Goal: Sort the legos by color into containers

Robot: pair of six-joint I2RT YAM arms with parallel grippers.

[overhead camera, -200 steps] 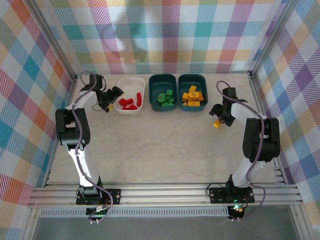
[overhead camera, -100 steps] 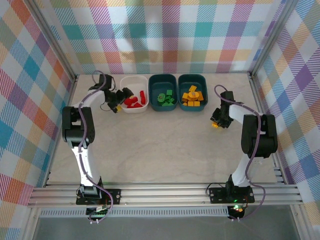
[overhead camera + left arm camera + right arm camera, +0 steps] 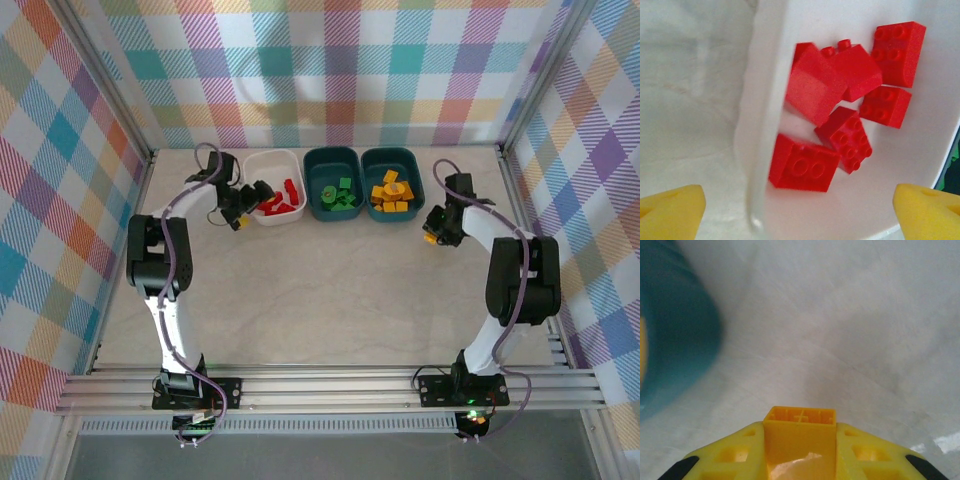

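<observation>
Legos lie sorted by colour in three tubs set in a row at the far side of the table [image 3: 320, 300]: red ones [image 3: 840, 115] in the white tub [image 3: 756, 120] on the left, green ones [image 3: 338, 194] in the middle teal tub [image 3: 333, 153], yellow ones [image 3: 390, 192] in the right teal tub [image 3: 391, 152]. One more yellow brick [image 3: 800, 432] is outside the tubs, clamped between the fingers of the right gripper [image 3: 434, 236], which hangs over bare table just right of the right teal tub. The left gripper [image 3: 799, 214] stands wide and holds nothing. It straddles the white tub's left wall, with one fingertip [image 3: 670, 212] over the table and the other over the tub's inside.
</observation>
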